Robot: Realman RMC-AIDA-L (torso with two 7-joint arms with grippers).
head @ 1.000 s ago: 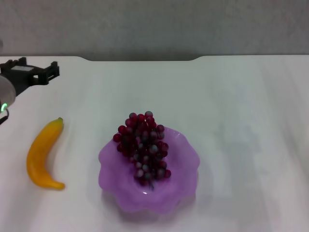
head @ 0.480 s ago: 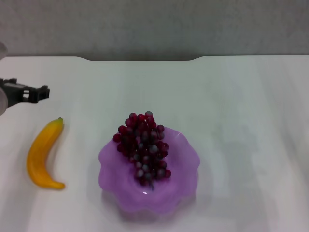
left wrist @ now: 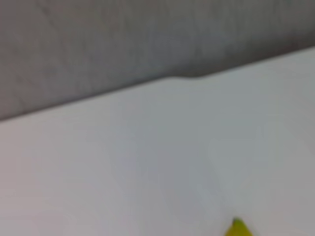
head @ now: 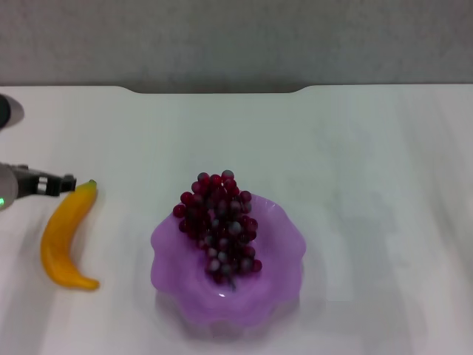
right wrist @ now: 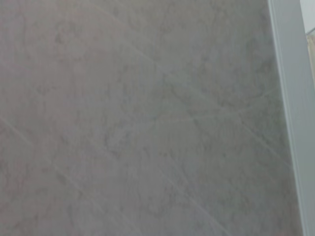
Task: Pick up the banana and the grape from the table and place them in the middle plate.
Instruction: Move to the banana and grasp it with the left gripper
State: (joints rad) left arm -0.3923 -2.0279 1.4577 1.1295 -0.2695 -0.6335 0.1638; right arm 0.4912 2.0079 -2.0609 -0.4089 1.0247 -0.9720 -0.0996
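The dark red-purple grape bunch (head: 219,228) is seen lying in the translucent purple scalloped plate (head: 281,255), the curved yellow banana (head: 65,237) on the white table (head: 369,163), its stem beside the left gripper (head: 63,184), whose grip cannot be told.

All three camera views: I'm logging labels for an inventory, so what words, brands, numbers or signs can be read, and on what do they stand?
None: no readable text in any view.
The curved yellow-orange banana, the dark red-purple grape bunch, the translucent purple scalloped plastic plate and the plain white table are unmarked.
The left gripper beside the banana's stem shows only a small green light.
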